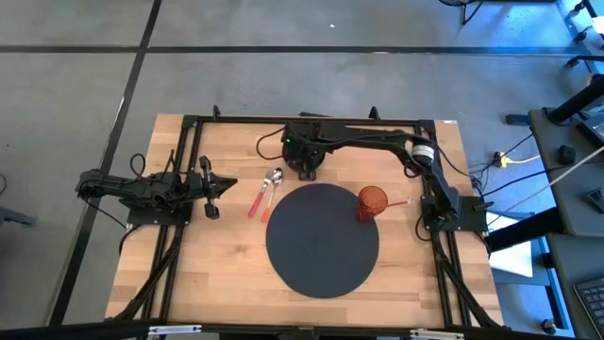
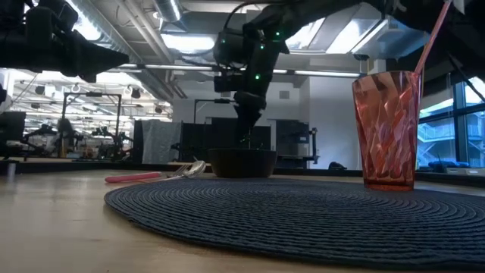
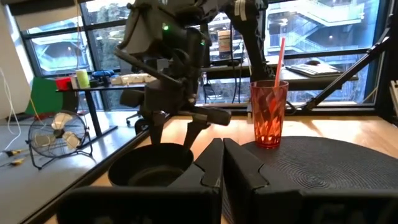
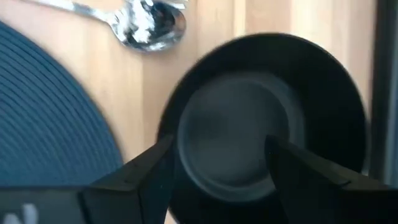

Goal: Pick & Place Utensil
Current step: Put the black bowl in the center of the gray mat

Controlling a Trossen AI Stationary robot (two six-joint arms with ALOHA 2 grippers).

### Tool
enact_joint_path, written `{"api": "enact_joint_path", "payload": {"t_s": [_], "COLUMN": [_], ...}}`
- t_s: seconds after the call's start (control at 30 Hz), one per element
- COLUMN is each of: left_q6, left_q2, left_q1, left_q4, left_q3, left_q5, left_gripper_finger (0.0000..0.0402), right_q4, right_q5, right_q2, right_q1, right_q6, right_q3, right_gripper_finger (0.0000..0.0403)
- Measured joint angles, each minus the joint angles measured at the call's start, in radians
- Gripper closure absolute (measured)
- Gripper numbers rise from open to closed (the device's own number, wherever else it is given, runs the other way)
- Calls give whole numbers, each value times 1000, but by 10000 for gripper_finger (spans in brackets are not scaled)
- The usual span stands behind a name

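We logged the right gripper [image 4: 217, 171] directly above a black bowl [image 4: 267, 118], fingers spread wide, gripping nothing. The orange-handled spoon [image 1: 267, 192] lay on the wooden table [image 1: 217, 274] just beside that bowl, off the round dark placemat [image 1: 321, 241]. The left gripper [image 1: 229, 183] was closed, empty, well apart.

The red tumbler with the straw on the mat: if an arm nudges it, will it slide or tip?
Probably tip: the red tumbler is tall and narrow-based, and it stands on the ribbed mat, which likely grips its base. It looks empty, so probably light. The straw leans loose over the rim and may swing or fall out.
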Motion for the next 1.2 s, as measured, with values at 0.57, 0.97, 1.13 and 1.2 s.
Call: {"api": "enact_joint_path", "payload": {"t_s": [0.57, 0.97, 1.13, 1.2], "left_q6": [-3, -3, -3, -3], "left_q2": [0, 0, 0, 0], "left_q1": [0, 0, 0, 0], "left_q4": [0, -1, -1, -1], "left_q3": [0, 0, 0, 0], "left_q5": [0, -1, -1, -1], "left_gripper_finger": [398, 398, 398, 398], "right_q4": [6, 7, 28, 26], "right_q5": [-137, -128, -57, -60], "right_q2": [21, 21, 21, 21], "right_q1": [-24, -21, -19, -19], "right_q6": [45, 84, 86, 95], "right_q3": [1, 1, 1, 1], "right_gripper_finger": [161, 161, 161, 161]}}
